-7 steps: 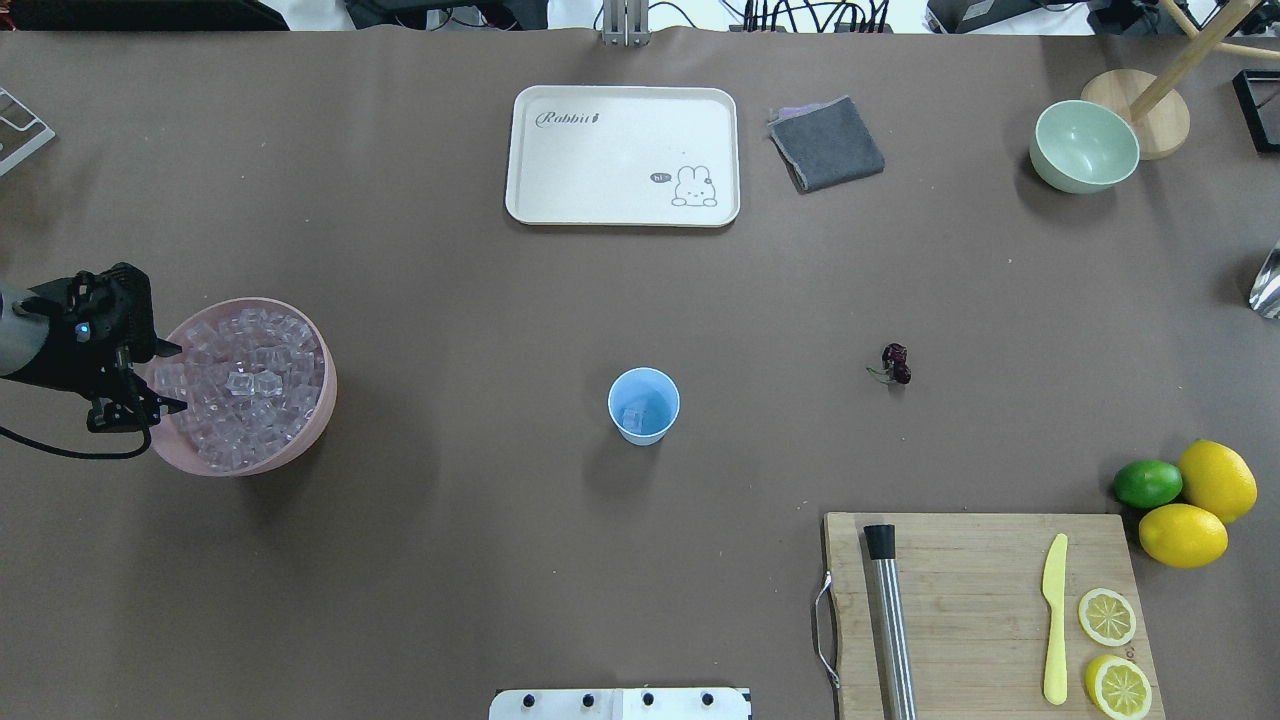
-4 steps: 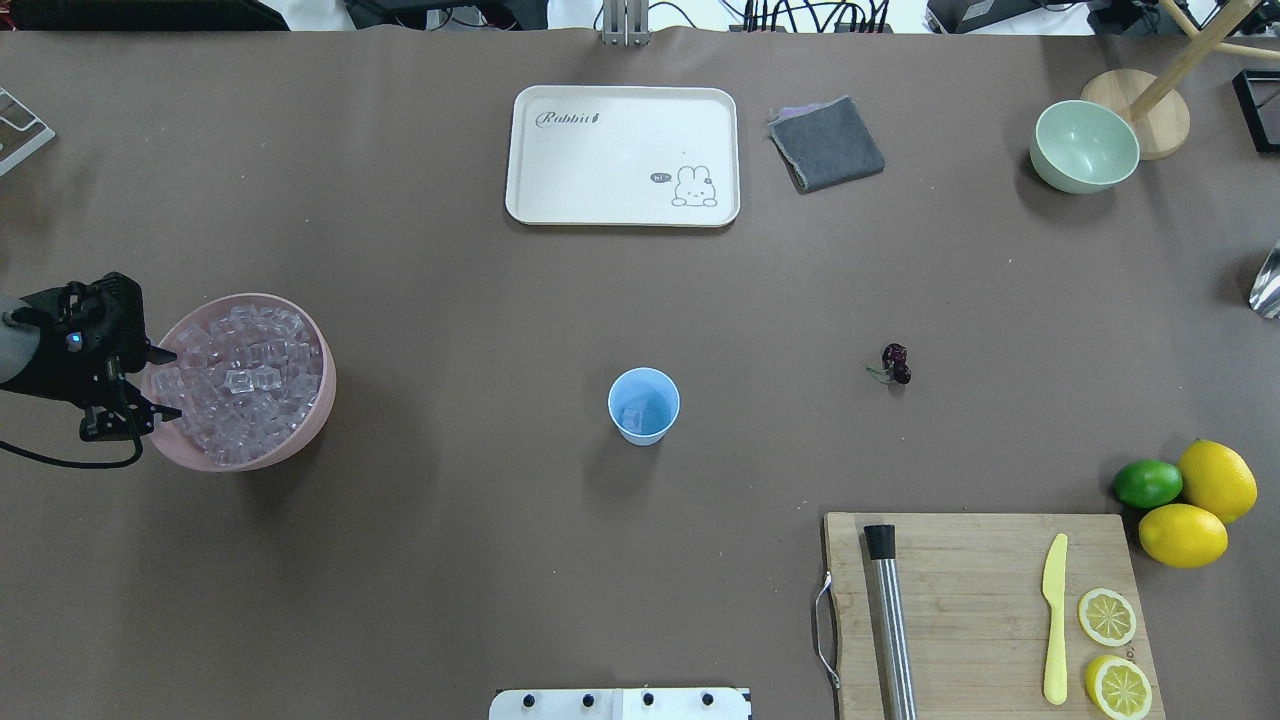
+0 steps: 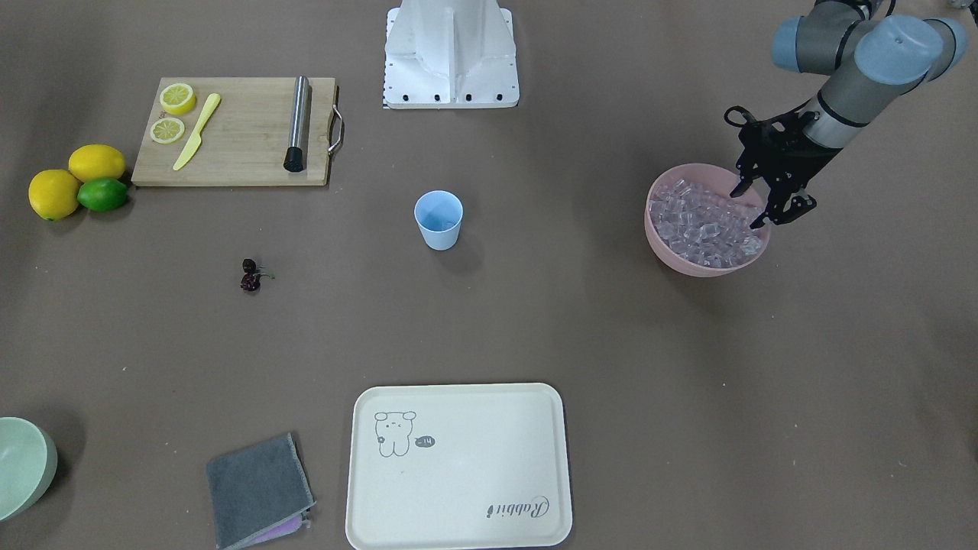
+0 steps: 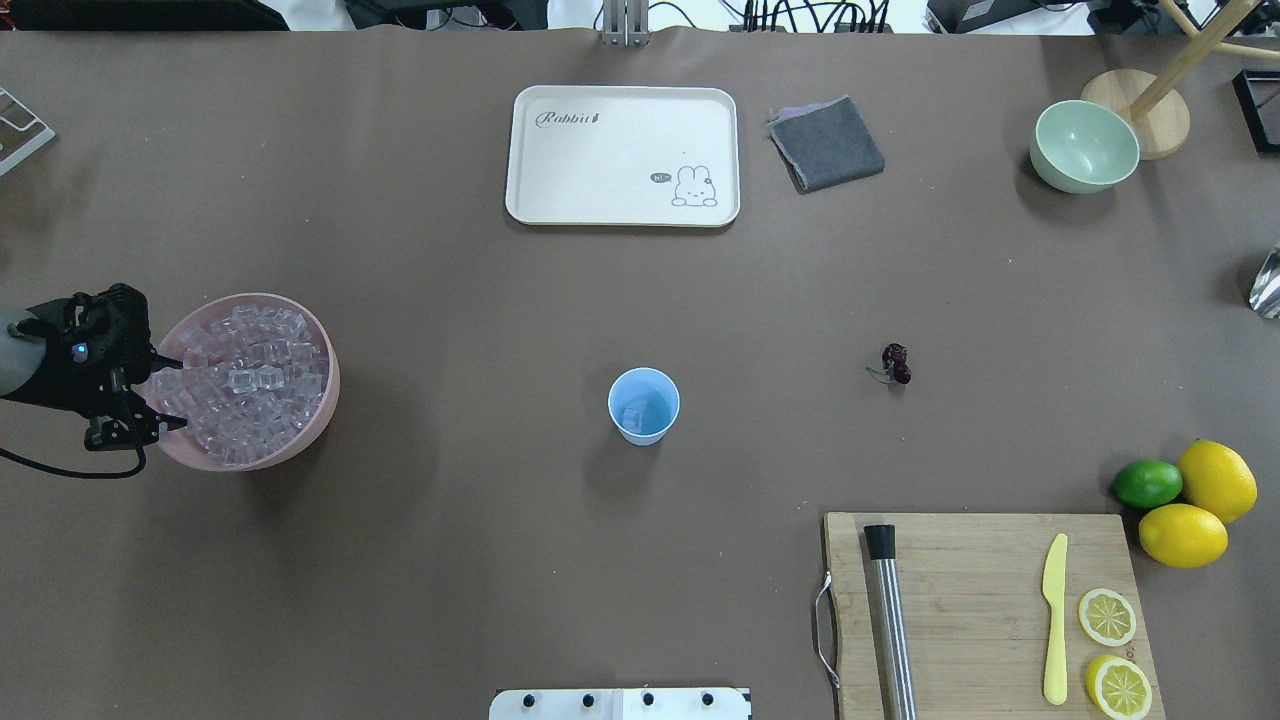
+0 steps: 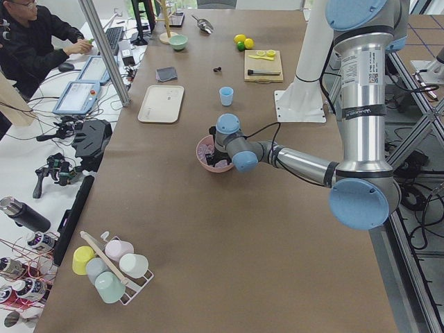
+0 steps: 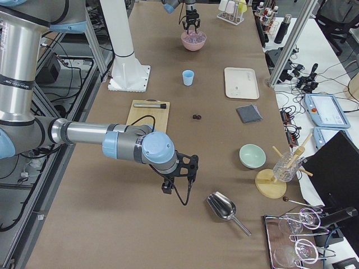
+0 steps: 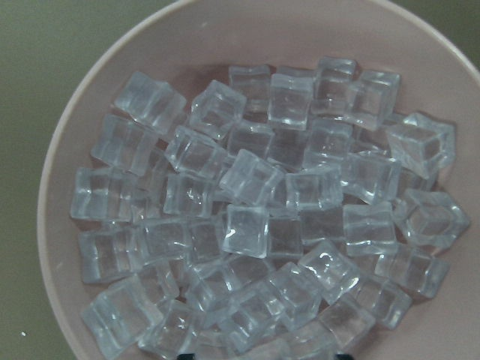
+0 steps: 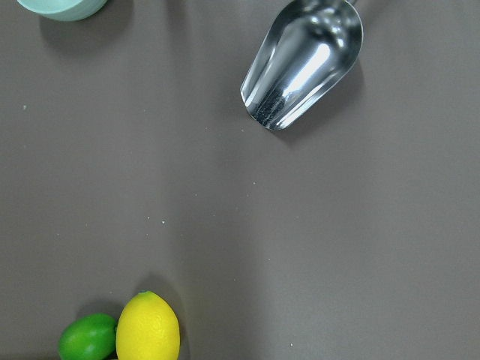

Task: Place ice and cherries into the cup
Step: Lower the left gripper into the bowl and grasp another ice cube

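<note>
One blue cup (image 4: pixel 643 405), plus five cups on a rack. Two cherries (image 4: pixel 896 363). Ice (image 7: pixel 247 225): dozens of cubes, too many to count exactly, heaped in one bowl, plus at least one cube in the blue cup. Two bowls in all: one pink bowl (image 4: pixel 326 400), one green bowl (image 4: pixel 1085 146). One tray (image 4: pixel 622 155), one cloth (image 4: pixel 826 143), one board (image 4: pixel 970 600). On the board: one knife (image 4: pixel 1055 618), one steel rod (image 4: pixel 889 620), two lemon slices (image 4: pixel 1107 616). Off the board: two lemons (image 4: pixel 1216 480), one lime (image 4: pixel 1147 483). One scoop (image 8: pixel 304 61) on the tabletop (image 4: pixel 450 300).
</note>
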Controlling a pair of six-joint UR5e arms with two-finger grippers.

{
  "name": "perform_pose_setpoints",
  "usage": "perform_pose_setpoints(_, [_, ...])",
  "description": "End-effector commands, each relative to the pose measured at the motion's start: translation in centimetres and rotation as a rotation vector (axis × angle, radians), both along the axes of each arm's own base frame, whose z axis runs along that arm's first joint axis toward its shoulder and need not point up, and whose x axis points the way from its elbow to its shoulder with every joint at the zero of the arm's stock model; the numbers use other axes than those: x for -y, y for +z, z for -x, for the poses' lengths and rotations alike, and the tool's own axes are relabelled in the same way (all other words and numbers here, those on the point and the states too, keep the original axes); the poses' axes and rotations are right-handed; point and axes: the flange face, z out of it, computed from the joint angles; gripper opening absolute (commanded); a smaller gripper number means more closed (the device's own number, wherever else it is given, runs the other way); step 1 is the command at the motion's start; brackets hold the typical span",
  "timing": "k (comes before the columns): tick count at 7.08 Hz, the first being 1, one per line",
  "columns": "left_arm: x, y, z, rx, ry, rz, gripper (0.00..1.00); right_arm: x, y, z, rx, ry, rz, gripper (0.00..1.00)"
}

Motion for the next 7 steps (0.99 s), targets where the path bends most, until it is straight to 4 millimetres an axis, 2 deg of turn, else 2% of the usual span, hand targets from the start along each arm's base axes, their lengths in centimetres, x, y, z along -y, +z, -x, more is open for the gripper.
perform_pose_setpoints(1, [0.0, 0.1, -0.2, 0.007, -0.004, -0.003, 0.55, 0.0, 0.0, 0.0, 0.0, 0.0, 0.001, 1.0])
perform_pose_setpoints(2, [0.0, 0.2, -0.1, 0.01, -0.008, -0.003, 0.33, 0.0, 0.0, 0.0, 0.0, 0.0, -0.001, 1.0])
perform_pose_setpoints(3, [0.1, 0.2, -0.2, 0.008, -0.008, -0.002, 0.05, -0.1, -0.2, 0.0, 0.0, 0.001, -0.003, 1.0])
perform_pose_setpoints(4, [0.0, 0.0, -0.2, 0.003, -0.001, 0.001, 0.0, 0.0, -0.3, 0.0, -0.001, 0.001, -0.004, 1.0])
perform_pose_setpoints(7, [-0.3, -1.2, 0.3, -0.013, -0.003, -0.01, 0.0, 0.0, -0.3, 0.0, 0.001, 0.001, -0.004, 1.0])
